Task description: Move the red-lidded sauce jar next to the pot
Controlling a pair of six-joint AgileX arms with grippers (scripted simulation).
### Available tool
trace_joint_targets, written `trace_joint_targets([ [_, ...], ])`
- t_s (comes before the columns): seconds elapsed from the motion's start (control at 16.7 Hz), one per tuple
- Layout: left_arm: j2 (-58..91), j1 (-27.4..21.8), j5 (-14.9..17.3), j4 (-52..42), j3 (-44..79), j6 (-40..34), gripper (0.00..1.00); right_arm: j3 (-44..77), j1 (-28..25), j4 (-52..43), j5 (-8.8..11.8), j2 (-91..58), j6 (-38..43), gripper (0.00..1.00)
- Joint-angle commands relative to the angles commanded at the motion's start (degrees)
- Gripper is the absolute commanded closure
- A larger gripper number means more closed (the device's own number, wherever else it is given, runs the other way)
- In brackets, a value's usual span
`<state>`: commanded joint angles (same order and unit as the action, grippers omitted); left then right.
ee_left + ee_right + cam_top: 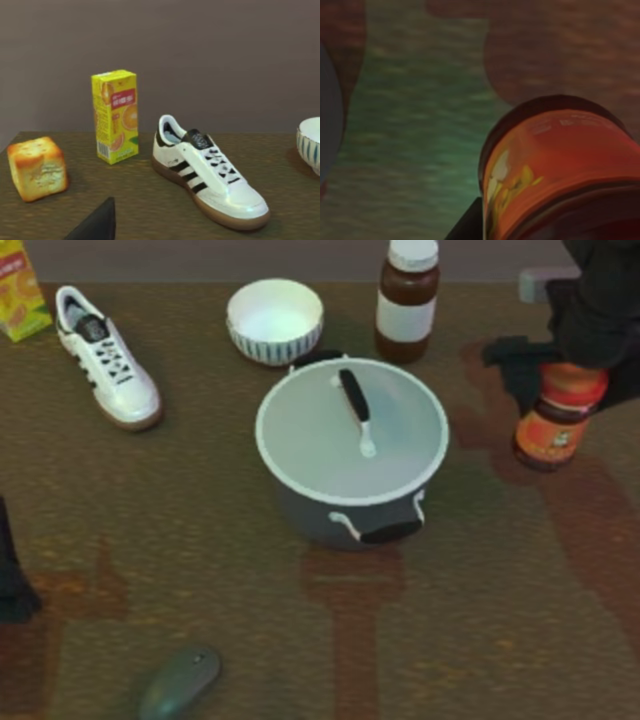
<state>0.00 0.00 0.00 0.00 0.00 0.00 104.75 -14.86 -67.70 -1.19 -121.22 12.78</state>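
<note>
The red-lidded sauce jar (553, 428), squat with an orange-red label, is at the right side of the table. It leans a little and casts a dark shadow on the cloth behind it. My right gripper (577, 375) comes down from the far right corner and is shut on the jar's top. In the right wrist view the jar (560, 165) fills the near corner, with one dark finger (469, 226) against its side. The pot (322, 512), grey with a white-rimmed lid (310, 430) and black handles, stands at the centre, a short gap left of the jar. My left arm (10, 580) is parked at the left edge.
A taller white-lidded brown jar (407, 300) and a white striped bowl (275, 320) stand behind the pot. A white sneaker (108, 360) and a yellow juice carton (20, 295) are at the far left. A grey mouse (180, 680) lies near the front. A toasted bread cube (37, 167) shows in the left wrist view.
</note>
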Motion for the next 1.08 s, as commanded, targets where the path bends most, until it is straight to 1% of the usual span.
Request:
trace_joint_targets([
  [0.18,0.0,0.0,0.0,0.0,0.0,0.0,0.00,-0.9,-1.5,0.9,-0.4,-0.4,4.0,1.00],
  [0.48,0.0,0.0,0.0,0.0,0.0,0.0,0.00,-0.9,-1.2,1.0,-0.3,-0.1,4.1,1.00],
  [0.9,0.0,0.0,0.0,0.0,0.0,0.0,0.00,-7.9,-1.6,10.2,-0.5,-2.5,4.1,1.00],
  [1.08,0.0,0.0,0.0,0.0,0.0,0.0,0.00,-8.6,-1.6,11.0,-0.5,-2.8,4.2,1.00],
])
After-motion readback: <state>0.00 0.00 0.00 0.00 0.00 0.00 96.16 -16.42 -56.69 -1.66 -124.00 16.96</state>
